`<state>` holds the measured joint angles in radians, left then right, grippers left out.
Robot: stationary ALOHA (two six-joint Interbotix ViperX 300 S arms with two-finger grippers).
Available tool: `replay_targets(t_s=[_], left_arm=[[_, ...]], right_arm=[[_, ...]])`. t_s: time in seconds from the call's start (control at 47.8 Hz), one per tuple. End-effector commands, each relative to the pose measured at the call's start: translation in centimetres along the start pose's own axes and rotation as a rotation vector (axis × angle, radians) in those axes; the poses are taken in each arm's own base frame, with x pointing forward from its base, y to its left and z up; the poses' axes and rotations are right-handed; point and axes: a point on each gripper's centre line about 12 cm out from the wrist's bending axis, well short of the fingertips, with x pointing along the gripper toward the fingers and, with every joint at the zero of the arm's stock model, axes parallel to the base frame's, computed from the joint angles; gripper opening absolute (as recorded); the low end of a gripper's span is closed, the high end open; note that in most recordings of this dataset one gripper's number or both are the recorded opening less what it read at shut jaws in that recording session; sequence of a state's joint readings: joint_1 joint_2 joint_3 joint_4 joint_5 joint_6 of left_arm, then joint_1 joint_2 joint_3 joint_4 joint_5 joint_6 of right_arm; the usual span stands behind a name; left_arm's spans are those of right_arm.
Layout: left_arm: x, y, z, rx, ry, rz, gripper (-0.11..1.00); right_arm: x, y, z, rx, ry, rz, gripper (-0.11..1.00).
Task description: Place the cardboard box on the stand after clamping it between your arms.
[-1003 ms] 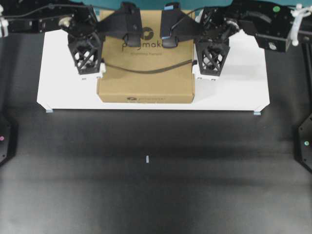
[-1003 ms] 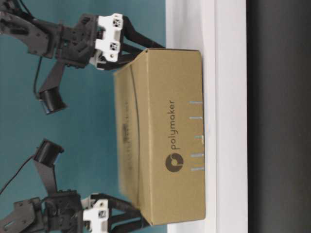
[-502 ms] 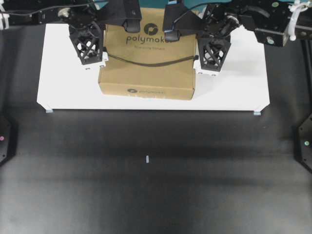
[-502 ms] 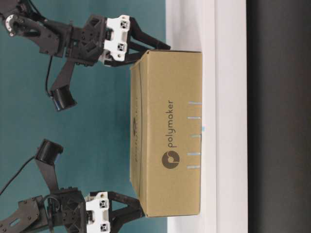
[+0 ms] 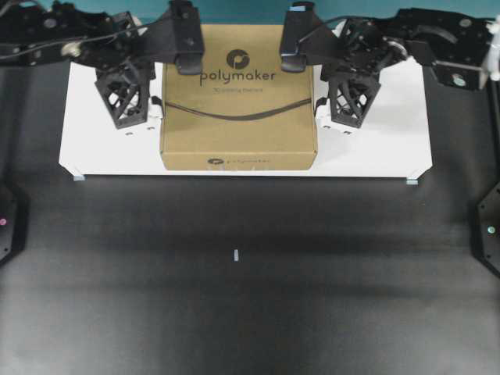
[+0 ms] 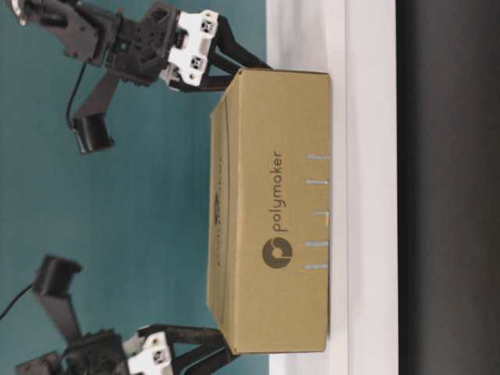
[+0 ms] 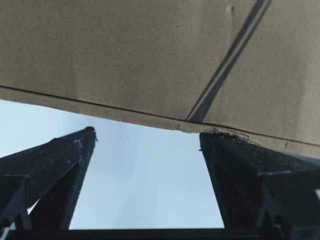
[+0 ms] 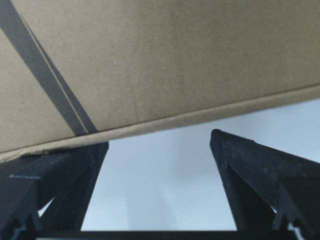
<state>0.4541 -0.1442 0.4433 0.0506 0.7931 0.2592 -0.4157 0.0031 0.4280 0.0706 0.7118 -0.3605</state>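
Both grippers' jaws spread open, right beside cardboard box (image 5: 238,98), now resting on stand (image 5: 375,148).

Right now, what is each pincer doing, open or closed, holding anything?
Left pincer: open, fingertips at the box side, nothing between them.
Right pincer: open, fingertips at the box's other side, nothing between them.

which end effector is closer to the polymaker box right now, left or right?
Roughly equal. Left end effector is at the cardboard box's left side, right end effector at its right side, both open, fingers spread along the walls.
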Motion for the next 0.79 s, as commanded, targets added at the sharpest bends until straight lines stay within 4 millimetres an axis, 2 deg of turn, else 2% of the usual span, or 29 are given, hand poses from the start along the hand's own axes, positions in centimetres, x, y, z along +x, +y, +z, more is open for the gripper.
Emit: replay_targets(t_s=[0.0, 0.251, 0.355, 0.481, 0.773], left_arm=[[-1.2, 0.1, 0.3, -0.002, -0.064, 0.016, 0.82], [-1.7, 0.2, -0.6, -0.011, -0.078, 0.025, 0.82], [-3.0, 0.2, -0.9, -0.029, -0.096, 0.03, 0.82], [-5.6, -0.4, -1.9, -0.05, -0.149, 0.037, 0.82], [-11.4, -5.5, -4.8, 0.006, -0.458, -0.008, 0.82]], right_arm=[[-0.8, -0.1, 0.0, 0.025, -0.045, -0.012, 0.8], [-2.2, -0.4, 0.0, 0.084, -0.116, -0.015, 0.79], [-3.1, 0.1, -0.4, 0.101, -0.131, -0.003, 0.79], [-4.4, 1.2, -0.8, 0.137, -0.173, 0.026, 0.79], [-7.8, 6.5, -2.4, 0.139, -0.341, 0.087, 0.79]])
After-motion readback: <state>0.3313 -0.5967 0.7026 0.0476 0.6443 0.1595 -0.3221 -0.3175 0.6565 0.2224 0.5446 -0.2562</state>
